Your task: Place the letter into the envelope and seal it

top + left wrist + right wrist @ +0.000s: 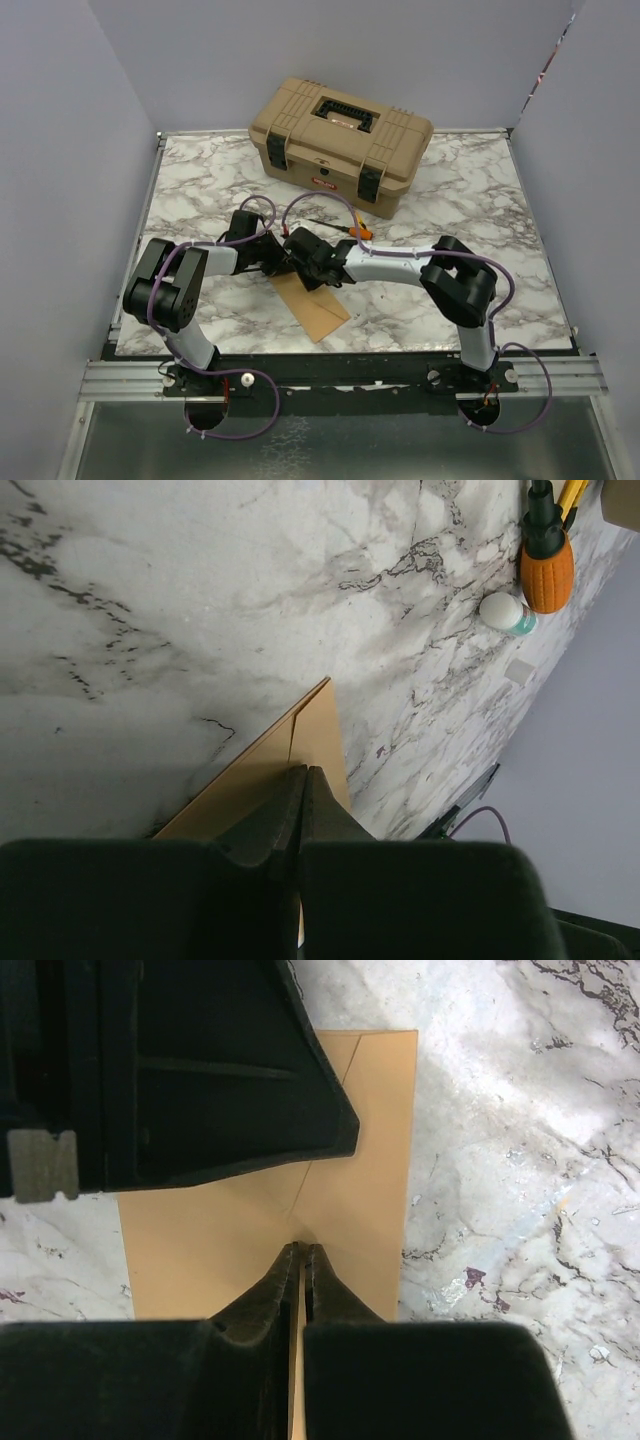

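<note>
Both clenched, L gripper (303, 770), R gripper (302, 1248) tips on envelope (365, 1140), bare marble table (520, 1110) past its edges.

Your top camera sits high above and behind the arm bases, looking down and forward from well back, so the whole marble table (480, 200) fits, out to the toolbox (340, 140) at its far edge. Your left wrist camera rides just behind the left gripper (303, 772), low and close, facing along the marble toward the screwdriver (547, 570). Your right wrist camera looks steeply down past the right gripper (302, 1248), very near. All three share the envelope (315, 305); the right wrist view also catches the left gripper.
</note>
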Controlling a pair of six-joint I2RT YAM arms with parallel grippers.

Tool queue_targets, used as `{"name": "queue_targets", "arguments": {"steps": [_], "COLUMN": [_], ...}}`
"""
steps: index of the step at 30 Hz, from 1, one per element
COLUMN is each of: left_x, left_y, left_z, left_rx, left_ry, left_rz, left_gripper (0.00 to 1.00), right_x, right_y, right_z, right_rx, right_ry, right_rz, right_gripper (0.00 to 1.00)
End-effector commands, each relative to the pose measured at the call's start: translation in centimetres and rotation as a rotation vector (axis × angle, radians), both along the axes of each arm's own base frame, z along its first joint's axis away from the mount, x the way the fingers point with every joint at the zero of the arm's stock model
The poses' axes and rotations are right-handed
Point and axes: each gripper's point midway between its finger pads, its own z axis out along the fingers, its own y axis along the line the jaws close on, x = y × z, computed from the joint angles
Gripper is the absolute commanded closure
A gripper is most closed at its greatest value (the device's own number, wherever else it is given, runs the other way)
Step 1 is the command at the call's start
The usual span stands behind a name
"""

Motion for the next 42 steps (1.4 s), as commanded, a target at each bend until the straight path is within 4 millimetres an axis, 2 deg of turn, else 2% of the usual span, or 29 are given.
{"name": "queue_targets", "arguments": {"steps": [1, 7, 21, 24, 29, 36, 42], "left_x": [-3.9, -4.0, -4.2, -4.2, -4.1, -4.0, -3.7], "left_y": [3.5, 4.0, 4.3, 4.4, 4.5, 4.6, 4.5], "left_z": [-6.0, -6.3, -6.9, -7.0, -6.9, -6.9, -6.8], "left_rx": [0.213, 0.224, 0.234, 0.237, 0.242, 0.253, 0.25], "left_ry": [0.178, 0.19, 0.205, 0.208, 0.201, 0.195, 0.191], "left_rz": [0.043, 0.057, 0.061, 0.06, 0.059, 0.053, 0.053], "left_gripper": [1.0, 1.0, 1.0, 1.0, 1.0, 1.0, 1.0], "right_x": [-3.7, -5.8, -9.3, -9.2, -9.7, -11.0, -12.0], "right_y": [-5.0, -6.4, -8.5, -9.2, -10.9, -12.5, -14.6], "right_z": [-4.7, -4.9, -6.2, -6.4, -6.7, -5.1, -5.5], "right_rx": [-0.197, -0.209, -0.287, -0.316, -0.364, -0.359, -0.4], "right_ry": [0.105, 0.127, 0.19, 0.186, 0.203, 0.24, 0.272], "right_rz": [0.058, 0.121, 0.199, 0.167, 0.127, 0.065, 0.001], "right_gripper": [0.93, 0.78, 0.75, 0.75, 0.84, 0.85, 0.88]}}
